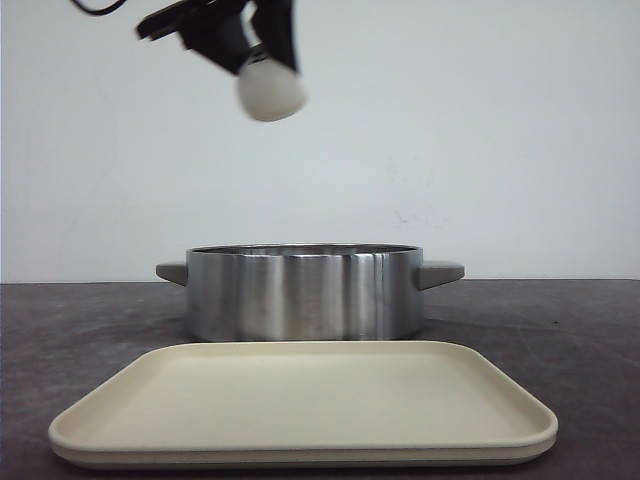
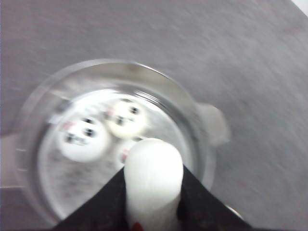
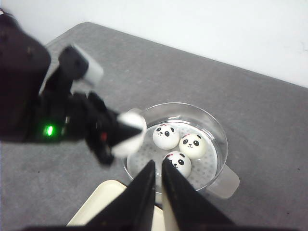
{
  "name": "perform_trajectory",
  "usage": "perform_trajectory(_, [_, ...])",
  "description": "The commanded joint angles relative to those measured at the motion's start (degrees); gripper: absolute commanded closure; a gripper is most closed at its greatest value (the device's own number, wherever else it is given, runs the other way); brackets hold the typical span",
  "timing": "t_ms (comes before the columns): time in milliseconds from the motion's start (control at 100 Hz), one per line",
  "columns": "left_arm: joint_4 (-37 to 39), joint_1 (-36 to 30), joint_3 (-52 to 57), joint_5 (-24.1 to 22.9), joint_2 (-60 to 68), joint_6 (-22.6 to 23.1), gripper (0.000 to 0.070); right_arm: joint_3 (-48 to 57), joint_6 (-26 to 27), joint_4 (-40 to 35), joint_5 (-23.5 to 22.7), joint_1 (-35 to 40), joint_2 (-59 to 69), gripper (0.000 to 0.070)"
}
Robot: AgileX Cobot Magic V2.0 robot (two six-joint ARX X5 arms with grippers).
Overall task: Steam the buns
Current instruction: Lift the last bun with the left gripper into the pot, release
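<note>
Front view: the left gripper [image 1: 262, 70] hangs high above the steel steamer pot [image 1: 303, 292], its black jaws pinching a white bun [image 1: 270, 92] that sticks out below them. The held bun is well above the pot's rim and slightly left of the pot's middle. The pot stands on the dark grey surface [image 1: 590, 340], with a grey handle on each side. Just in front of it lies a cream tray [image 1: 300, 405], bare on top. The pot's wall hides whatever is inside from this side. The right gripper is not seen here.

Left wrist view: the held bun [image 2: 153, 180] fills the space between the black jaws, squeezed into a tall shape. Beyond it the pot [image 2: 192, 108] is open, and panda-faced buns lie on its perforated floor: one larger in the frame [image 2: 83, 137], one beside it [image 2: 126, 118], and a third [image 2: 124, 150] mostly hidden behind the held bun. The picture is blurred.

Right wrist view: the right gripper [image 3: 159, 168] shows its two fingers close together with only a narrow slit between them, holding nothing. Three panda buns [image 3: 166, 136] [image 3: 192, 145] [image 3: 178, 162] sit touching in a cluster inside the pot [image 3: 219, 132]. The left gripper [image 3: 122, 137] reaches in beside the pot's rim, with the fourth bun [image 3: 130, 132] clamped at its tip. A corner of the tray [image 3: 103, 202] shows near the pot.
</note>
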Motion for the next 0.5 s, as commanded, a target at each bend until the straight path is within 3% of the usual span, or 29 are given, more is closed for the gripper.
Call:
perform_trajectory(0, [0.1,1.4,1.0,0.5,3.0,0.8,0.0689,1.2,-0.2,0.7,-0.1,0.6,0.3,0.0686])
perform_trajectory(190, [-0.2,5.6,1.0,5.9,8.0,0.1,0.0689,1.2,-0.2,0.6,0.0,0.6,0.3,0.0686])
perform_trajectory(490, [2.4,6.0,1.0,6.9,16.1,0.4,0.0689,1.2,0.1,0.5,0.0,0.6,0.3,0.0686])
